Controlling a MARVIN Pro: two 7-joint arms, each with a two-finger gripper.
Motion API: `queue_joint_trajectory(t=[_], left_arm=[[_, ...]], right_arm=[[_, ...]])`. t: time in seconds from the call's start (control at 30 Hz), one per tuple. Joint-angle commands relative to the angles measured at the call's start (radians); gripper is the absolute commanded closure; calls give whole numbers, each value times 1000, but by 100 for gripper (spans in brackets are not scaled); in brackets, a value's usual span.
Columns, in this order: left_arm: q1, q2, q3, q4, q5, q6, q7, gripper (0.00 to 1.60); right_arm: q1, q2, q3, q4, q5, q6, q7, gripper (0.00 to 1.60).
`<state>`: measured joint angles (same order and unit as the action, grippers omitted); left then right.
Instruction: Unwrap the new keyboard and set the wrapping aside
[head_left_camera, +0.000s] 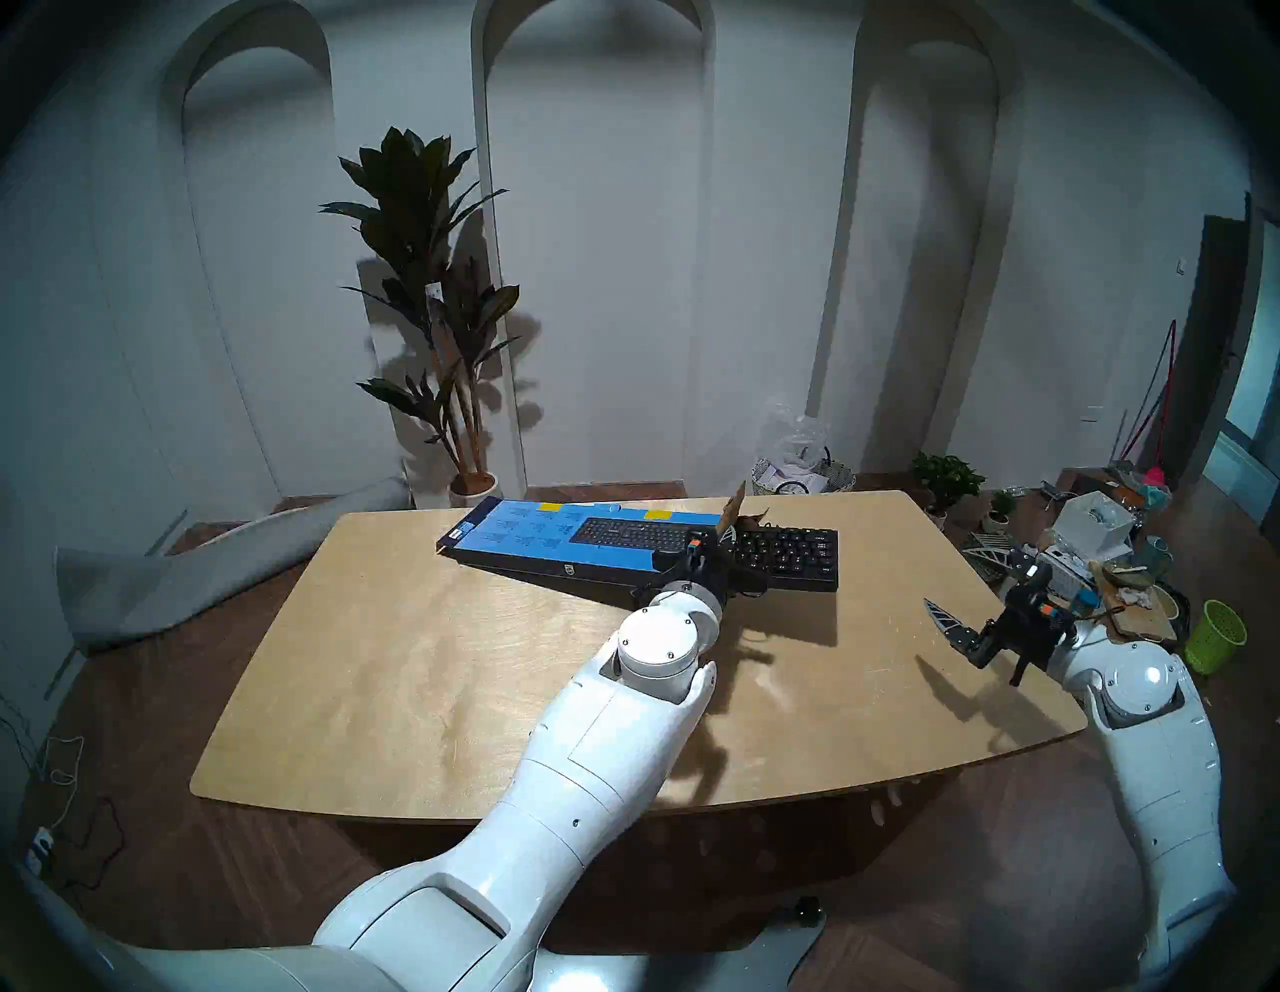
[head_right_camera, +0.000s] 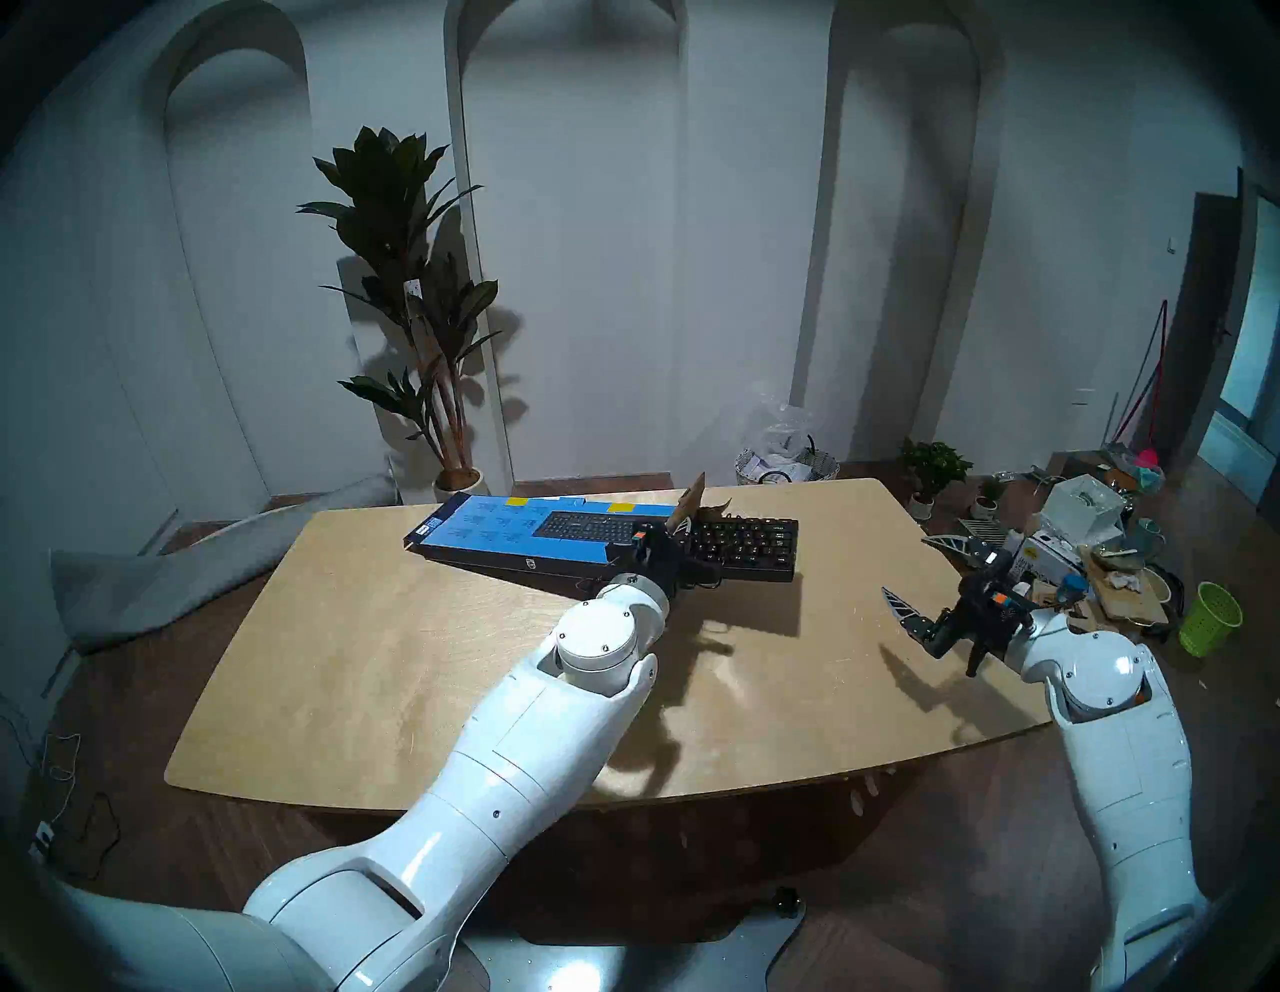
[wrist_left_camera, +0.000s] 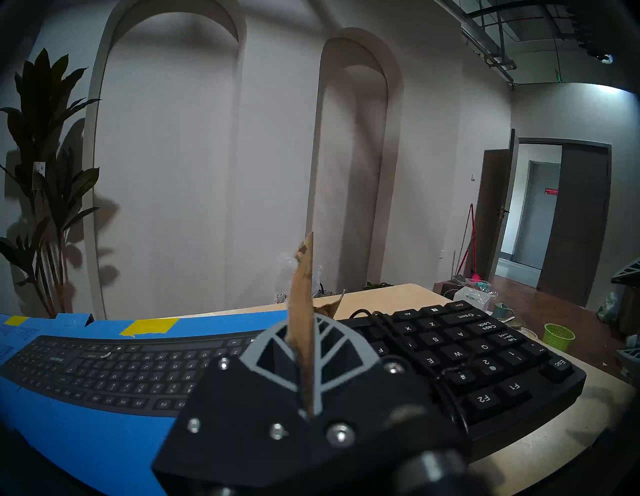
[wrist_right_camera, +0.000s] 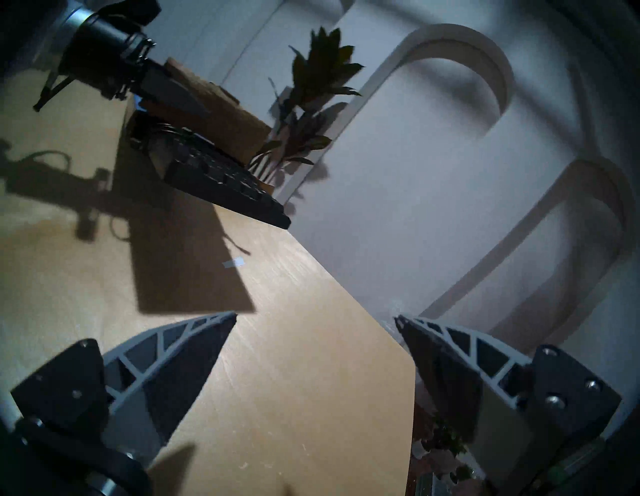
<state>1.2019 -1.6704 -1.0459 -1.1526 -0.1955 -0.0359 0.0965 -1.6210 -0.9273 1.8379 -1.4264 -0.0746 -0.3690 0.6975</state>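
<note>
The wrapping, a long blue box (head_left_camera: 540, 537) with a printed keyboard picture and two yellow stickers, is held with its right end raised off the far side of the table (head_left_camera: 415, 693). The black keyboard (head_left_camera: 789, 554) sticks out of the box's open right end, its cable (wrist_left_camera: 381, 317) lying across the keys. My left gripper (head_left_camera: 724, 537) is shut on a brown inner flap (wrist_left_camera: 303, 311) that stands upright at that end. My right gripper (head_left_camera: 970, 582) is open and empty above the table's right edge, well to the right of the keyboard (wrist_right_camera: 221, 180).
A tall potted plant (head_left_camera: 429, 312) and a basket with a plastic bag (head_left_camera: 803, 471) stand behind the table. Boxes and clutter (head_left_camera: 1094, 540) and a green basket (head_left_camera: 1215, 634) are on the floor at the right. A grey cushion (head_left_camera: 173, 575) lies at the left.
</note>
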Motion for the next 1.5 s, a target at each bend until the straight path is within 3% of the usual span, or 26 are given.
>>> queue_joint_trajectory(t=[0.0, 0.67, 1.03, 1.47], left_arm=[[-28, 4, -14, -68, 2, -23, 1, 160], [-8, 19, -36, -143, 3, -22, -9, 160], [19, 23, -29, -188, 11, -22, -21, 160], [60, 44, -8, -252, 25, -21, -30, 160]], right_arm=[[109, 54, -50, -13, -58, -54, 13, 0], [277, 32, -227, 42, -245, -204, -10, 0], [357, 27, -284, 93, -330, -306, -41, 0], [452, 25, -328, 145, -420, -476, -92, 0]])
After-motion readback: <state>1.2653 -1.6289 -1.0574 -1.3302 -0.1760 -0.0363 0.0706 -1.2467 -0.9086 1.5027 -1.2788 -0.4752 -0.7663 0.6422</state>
